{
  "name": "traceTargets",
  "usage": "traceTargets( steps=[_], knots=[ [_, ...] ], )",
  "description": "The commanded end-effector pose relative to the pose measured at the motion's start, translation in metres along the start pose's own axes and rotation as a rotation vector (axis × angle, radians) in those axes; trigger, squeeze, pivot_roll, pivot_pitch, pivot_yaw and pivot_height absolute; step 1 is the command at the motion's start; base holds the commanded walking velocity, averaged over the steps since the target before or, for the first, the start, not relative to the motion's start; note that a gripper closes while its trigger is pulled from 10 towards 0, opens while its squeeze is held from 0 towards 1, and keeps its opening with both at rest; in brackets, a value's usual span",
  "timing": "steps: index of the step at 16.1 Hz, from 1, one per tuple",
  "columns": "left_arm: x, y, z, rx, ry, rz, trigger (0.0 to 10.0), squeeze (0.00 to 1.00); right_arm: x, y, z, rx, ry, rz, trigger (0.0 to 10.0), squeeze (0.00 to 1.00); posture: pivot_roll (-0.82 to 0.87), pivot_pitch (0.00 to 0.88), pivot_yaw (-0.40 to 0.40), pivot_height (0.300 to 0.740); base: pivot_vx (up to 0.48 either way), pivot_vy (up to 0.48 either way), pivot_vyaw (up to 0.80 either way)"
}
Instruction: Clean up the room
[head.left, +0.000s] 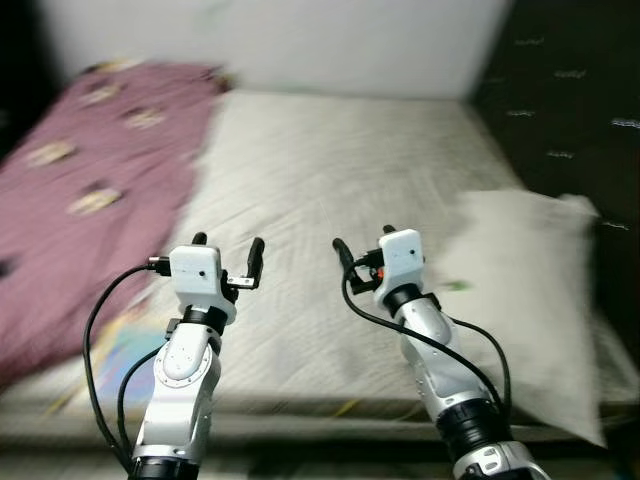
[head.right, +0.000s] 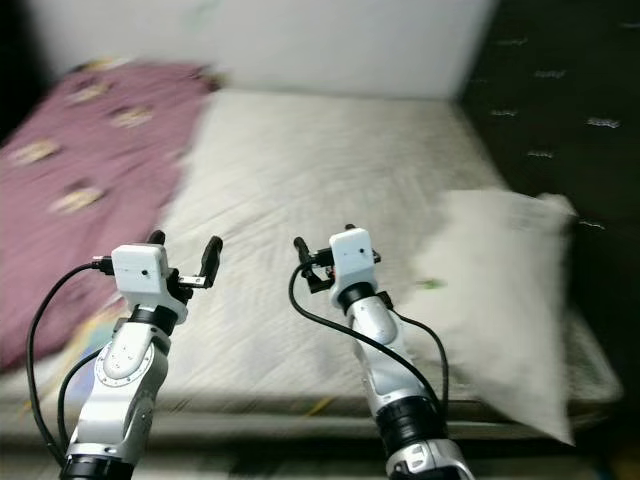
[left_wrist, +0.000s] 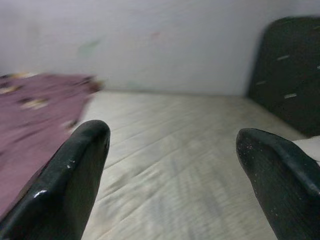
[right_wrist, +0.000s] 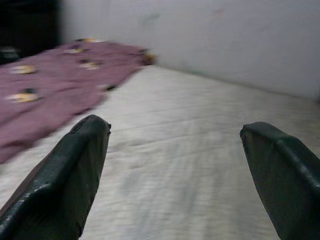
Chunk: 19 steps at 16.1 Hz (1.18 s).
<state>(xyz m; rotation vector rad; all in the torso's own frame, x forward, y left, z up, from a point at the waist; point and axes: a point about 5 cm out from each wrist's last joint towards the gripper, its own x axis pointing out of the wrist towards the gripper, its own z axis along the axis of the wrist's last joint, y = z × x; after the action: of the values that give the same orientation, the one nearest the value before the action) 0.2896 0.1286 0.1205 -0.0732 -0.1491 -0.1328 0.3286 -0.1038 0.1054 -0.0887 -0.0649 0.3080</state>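
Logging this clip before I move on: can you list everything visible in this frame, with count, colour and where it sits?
mattress: one, pale grey-beige, bare, spans the middle of the scene ahead of the robot.
blanket: one, mauve with yellowish patches, spread over the mattress's left part.
pillow: one, off-white, on the mattress's right edge beside the dark panel.
wall: one, white, behind the far end of the mattress.
dark panel: one, black with small light marks, along the right side.
left gripper: black fingers open, raised over the near edge of the mattress, holding nothing.
right gripper: black fingers open, raised beside the left one, holding nothing.
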Motion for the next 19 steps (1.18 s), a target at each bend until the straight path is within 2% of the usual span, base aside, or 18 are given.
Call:
traceTargets(
  steps=[1, 8, 19],
  knots=[
    [-0.0005, -0.0080, -0.0004, -0.021, -0.001, -0.027, 10.0, 0.00, -0.0024, -0.0067, -0.0041, 0.006, 0.016, -0.028, 10.0, 0.00, -0.08, 0.003, -0.045, 0.740, 0.386, 0.000, 0.00],
    [0.0008, -0.0062, -0.0020, -0.002, 0.016, 0.015, 10.0, 0.00, -0.0014, -0.0076, -0.0040, 0.001, 0.014, -0.032, 10.0, 0.00, -0.07, 0.009, -0.047, 0.740, 0.000, 0.000, 0.00],
    [0.0016, -0.0061, -0.0022, -0.010, 0.019, 0.027, 10.0, 0.00, -0.0009, -0.0092, -0.0021, 0.000, 0.006, -0.037, 10.0, 0.00, -0.08, 0.009, -0.050, 0.740, 0.000, -0.384, 0.00]
  ],
)
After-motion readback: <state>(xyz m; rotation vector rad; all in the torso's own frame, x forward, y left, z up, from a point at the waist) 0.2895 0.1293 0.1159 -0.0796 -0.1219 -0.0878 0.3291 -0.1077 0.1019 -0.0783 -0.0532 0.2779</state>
